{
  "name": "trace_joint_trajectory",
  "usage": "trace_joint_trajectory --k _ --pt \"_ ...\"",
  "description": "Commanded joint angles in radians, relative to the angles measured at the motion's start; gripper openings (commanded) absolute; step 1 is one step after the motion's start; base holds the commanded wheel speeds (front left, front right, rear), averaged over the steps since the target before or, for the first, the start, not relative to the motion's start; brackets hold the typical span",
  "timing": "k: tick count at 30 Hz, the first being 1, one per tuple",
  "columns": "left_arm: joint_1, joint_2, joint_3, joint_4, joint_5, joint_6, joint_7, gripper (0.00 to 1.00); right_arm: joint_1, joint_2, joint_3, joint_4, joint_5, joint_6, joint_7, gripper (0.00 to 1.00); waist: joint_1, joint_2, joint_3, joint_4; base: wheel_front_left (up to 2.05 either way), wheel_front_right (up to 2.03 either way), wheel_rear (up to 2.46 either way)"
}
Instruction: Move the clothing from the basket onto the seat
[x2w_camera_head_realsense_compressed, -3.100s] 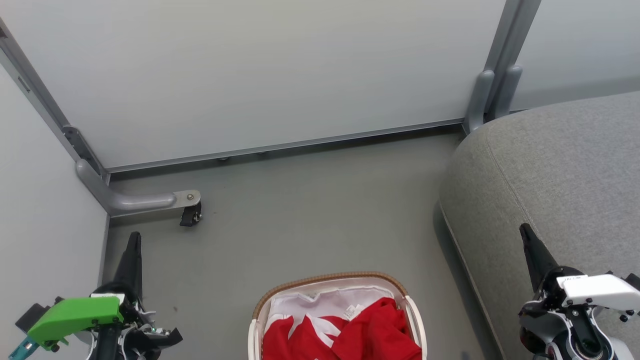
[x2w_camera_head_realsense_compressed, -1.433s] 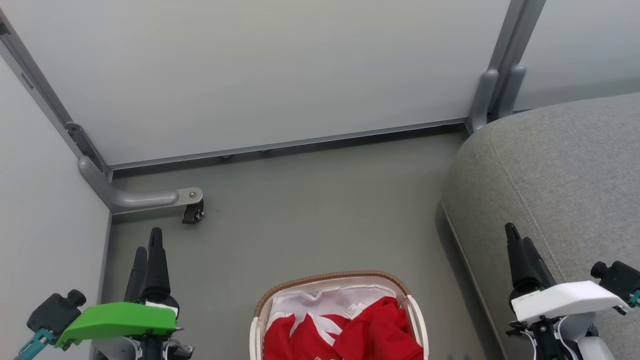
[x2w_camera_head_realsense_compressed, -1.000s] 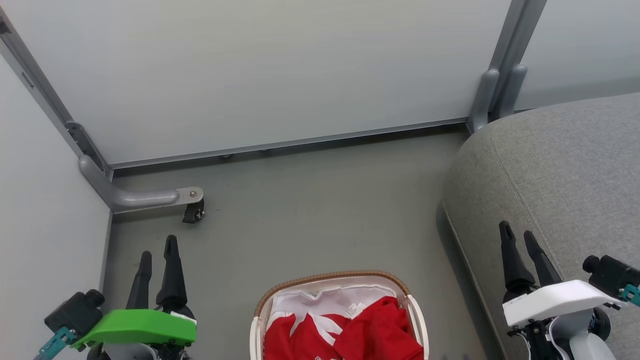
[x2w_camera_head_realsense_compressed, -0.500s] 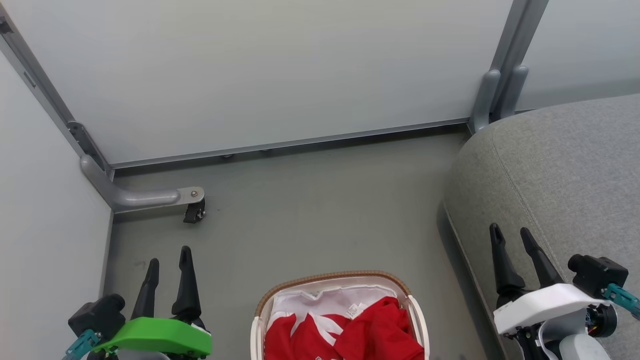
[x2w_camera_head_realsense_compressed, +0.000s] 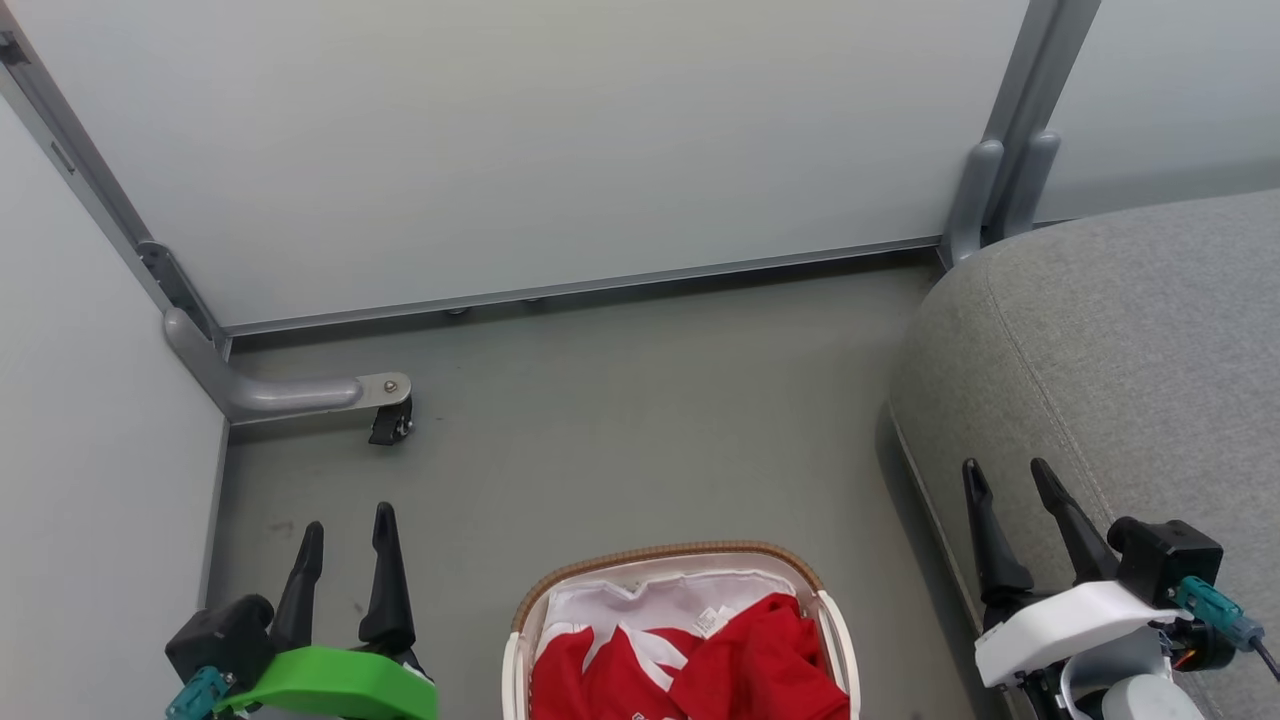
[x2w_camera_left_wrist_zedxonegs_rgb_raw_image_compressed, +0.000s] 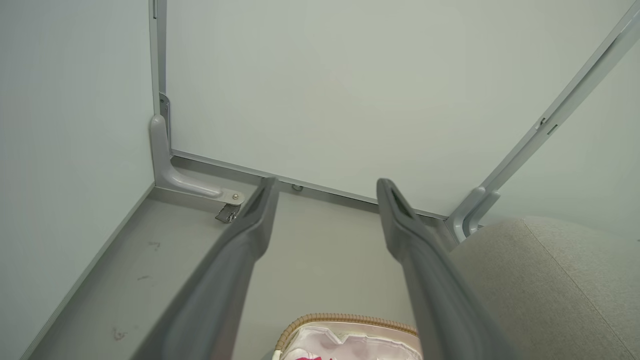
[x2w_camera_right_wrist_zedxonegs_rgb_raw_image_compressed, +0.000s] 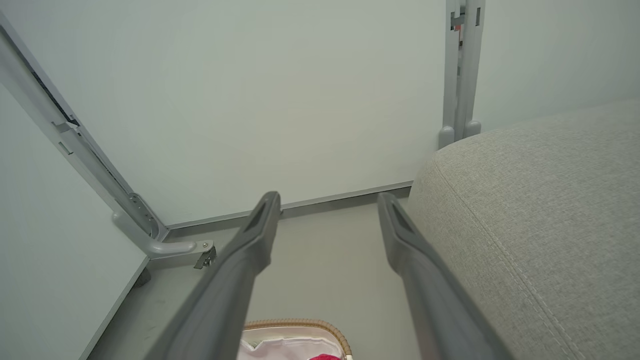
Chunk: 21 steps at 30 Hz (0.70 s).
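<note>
In the basket (x2w_camera_head_realsense_compressed: 660, 553), at the bottom middle of the head view: the clothing (x2w_camera_head_realsense_compressed: 740, 665), bright red with white stripes, crumpled upon the white liner (x2w_camera_head_realsense_compressed: 640, 605). Fills mostly the near and right part of the basket. Touches no hand.

Basket upright on the grey floor (x2w_camera_head_realsense_compressed: 620, 400), near the seat (x2w_camera_head_realsense_compressed: 1130, 330), with a strip of floor between.

To the left of the basket, above the floor: the left hand (x2w_camera_head_realsense_compressed: 349, 516), released, both dark fingers (x2w_camera_head_realsense_compressed: 386, 575) apart and pointing toward the wall panel (x2w_camera_head_realsense_compressed: 520, 140), grasping nothing. To the right, before the rounded edge of the seat: the right hand (x2w_camera_head_realsense_compressed: 1004, 463), released likewise, fingers spread, empty. Both well apart from the clothing.

In the left corner: a grey bracket foot (x2w_camera_head_realsense_compressed: 290, 395) with a small black caster (x2w_camera_head_realsense_compressed: 390, 425).

In the left wrist view, between the two open fingers: floor and wall, with the brown rim of the basket at the bottom edge. In the right wrist view: the same rim low, the seat at the right.
</note>
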Motion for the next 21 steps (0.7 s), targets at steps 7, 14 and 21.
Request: trace_joint_trajectory --k 7,14,21 --pt "0.016 0.008 -0.009 0.012 0.072 0.009 -0.023 1.00 0.009 -0.007 0.008 0.003 -0.083 0.000 -0.024 1.00 0.0000 0.0000 0.000 0.004 0.00 0.00 0.00" --pt "0.022 0.008 -0.014 0.036 0.116 0.011 -0.037 1.00 0.014 -0.008 0.012 0.006 -0.141 0.000 -0.038 1.00 0.0000 0.0000 0.000 0.009 0.00 0.00 0.00" --pt "0.022 0.009 -0.023 0.051 0.161 0.008 -0.051 1.00 0.015 -0.009 0.015 0.008 -0.196 0.000 -0.052 1.00 0.0000 0.0000 0.002 0.017 0.00 0.00 0.00"
